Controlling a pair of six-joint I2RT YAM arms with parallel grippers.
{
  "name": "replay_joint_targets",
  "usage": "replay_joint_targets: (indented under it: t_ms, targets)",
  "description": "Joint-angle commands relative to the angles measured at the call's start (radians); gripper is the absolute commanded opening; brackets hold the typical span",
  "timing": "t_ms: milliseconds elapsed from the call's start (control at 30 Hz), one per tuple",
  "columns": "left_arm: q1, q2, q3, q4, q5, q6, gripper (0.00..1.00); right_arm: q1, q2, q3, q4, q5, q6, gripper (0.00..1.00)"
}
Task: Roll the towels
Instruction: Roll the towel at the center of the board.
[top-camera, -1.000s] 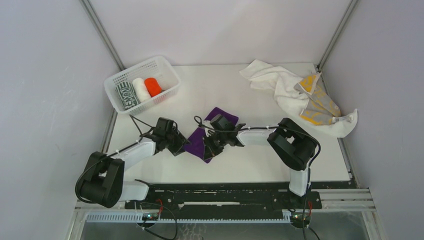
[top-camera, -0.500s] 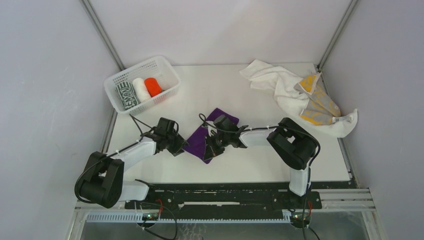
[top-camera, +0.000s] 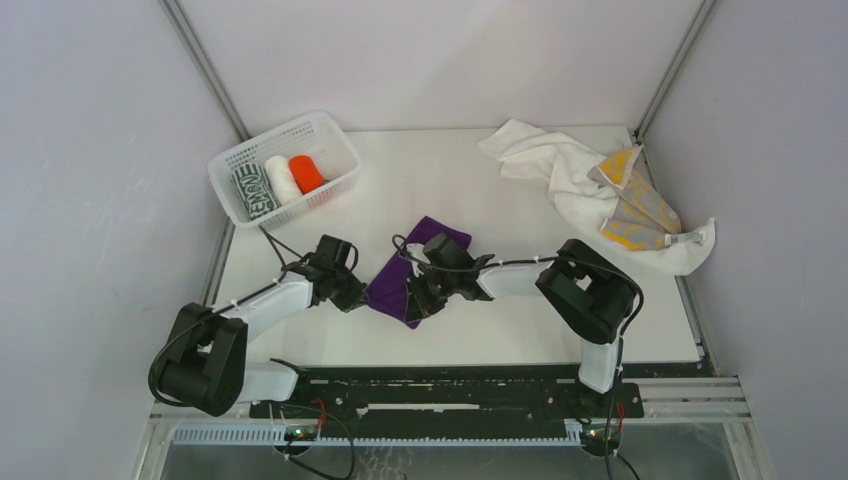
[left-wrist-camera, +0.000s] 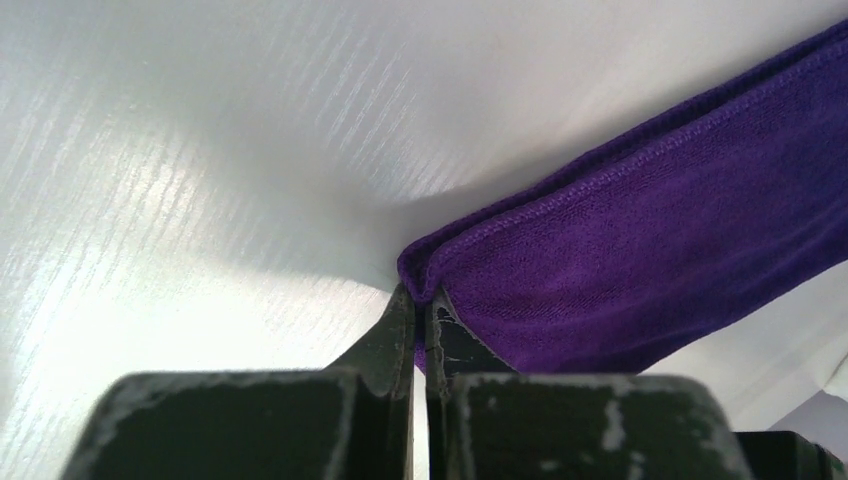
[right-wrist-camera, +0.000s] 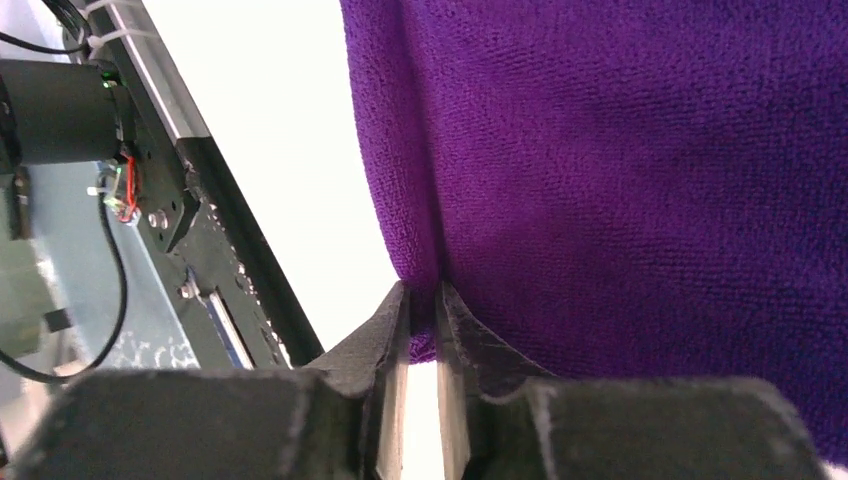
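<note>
— Progress?
— Three rolled towels (top-camera: 280, 182) sit in the basket (top-camera: 270, 135). Left hand (left-wrist-camera: 420, 318) and right hand (right-wrist-camera: 422, 318) each clamp the purple towel (top-camera: 392, 285), mid-tabletop (top-camera: 500, 330). White towel (top-camera: 545, 165) and yellow-grey towel (top-camera: 640, 215) lie unrolled, far right.

From above, cannot make out the left fingers (left-wrist-camera: 392, 340) or the right fingers (right-wrist-camera: 388, 330): tucked under the wrist housings (top-camera: 335, 268), along with the pinched corners of the purple towel (top-camera: 396, 284). Loses that towel past the right edge in the left wrist view, past the top and right edges in the right wrist view. Cannot read the print on the dark patterned rolled towel (top-camera: 252, 192) in the mesh basket (top-camera: 262, 138): too small. Cannot tell where the yellow-and-grey towel (top-camera: 640, 215) ends among the white towel's (top-camera: 545, 165) folds.
</note>
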Motion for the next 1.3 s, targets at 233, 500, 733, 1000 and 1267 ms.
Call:
replay_joint_targets:
  t_ms: [233, 500, 733, 1000, 1267]
  targets:
    - [-0.005, -0.002, 0.099, -0.146, -0.014, 0.052, 0.0, 0.16, -0.134, 0.092, -0.118, 0.361, -0.325, 0.52]
    - [-0.004, -0.002, 0.097, -0.15, -0.007, 0.051, 0.0, 0.23, -0.059, 0.153, -0.144, 0.461, -0.409, 0.5]
    - [-0.006, 0.01, 0.11, -0.152, -0.007, 0.053, 0.0, 0.253, -0.022, 0.17, -0.234, 0.449, -0.432, 0.45]
    - [-0.004, 0.025, 0.116, -0.156, -0.006, 0.053, 0.0, 0.272, 0.002, 0.174, -0.327, 0.466, -0.458, 0.44]
    - [-0.001, 0.036, 0.129, -0.153, 0.01, 0.041, 0.0, 0.319, -0.001, 0.205, -0.389, 0.594, -0.473, 0.44]
